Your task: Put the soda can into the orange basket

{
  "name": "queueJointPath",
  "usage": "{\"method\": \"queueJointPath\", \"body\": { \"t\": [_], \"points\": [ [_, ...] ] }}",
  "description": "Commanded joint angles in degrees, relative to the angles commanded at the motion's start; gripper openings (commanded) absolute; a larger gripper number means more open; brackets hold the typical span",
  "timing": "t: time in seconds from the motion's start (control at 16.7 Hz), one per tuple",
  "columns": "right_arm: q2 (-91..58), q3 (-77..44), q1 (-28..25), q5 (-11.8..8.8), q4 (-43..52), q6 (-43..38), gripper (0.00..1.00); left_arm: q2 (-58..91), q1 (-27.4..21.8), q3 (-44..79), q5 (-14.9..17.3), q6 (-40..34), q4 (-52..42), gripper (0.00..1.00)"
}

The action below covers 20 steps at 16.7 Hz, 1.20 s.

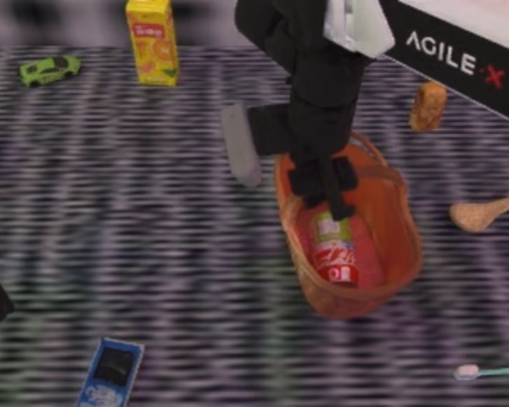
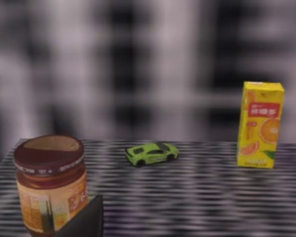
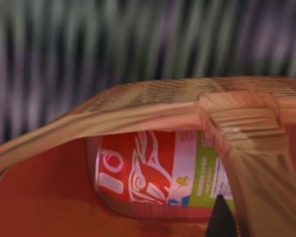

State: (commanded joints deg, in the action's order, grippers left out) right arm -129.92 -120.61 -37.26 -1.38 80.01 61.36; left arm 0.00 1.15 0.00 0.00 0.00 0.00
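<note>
Red-and-lime-green soda can (image 1: 335,254) already lies on its side inside the oval orange woven basket (image 1: 403,222), right gripper (image 1: 332,193) at its 12 o'clock, finger spread unclear; only retreat left; left arm parked.

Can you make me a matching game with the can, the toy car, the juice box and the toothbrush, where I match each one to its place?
Things:
1. soda can
2. green toy car
3. juice carton
4. toothbrush

Places:
A. far left corner of the table
B. lying inside the orange basket, under the right pincer
C. near right corner of the table
D. standing at the far edge, just right of the car

Pairs: 1-B, 2-A, 3-D, 4-C
</note>
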Motion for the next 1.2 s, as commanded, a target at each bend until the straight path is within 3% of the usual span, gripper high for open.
{"method": "queueJointPath", "body": {
  "t": [0.72, 1.2],
  "points": [
    [-0.01, -0.18, 0.11, -0.01, 0.24, 0.02, 0.0, 0.0, 0.0, 0.0, 0.0, 0.0, 0.0, 1.0],
    [1.14, -9.54, 1.68, -0.04, 10.82, 2.08, 0.0, 0.0, 0.0, 0.0, 0.0, 0.0, 0.0, 1.0]
  ]
}}
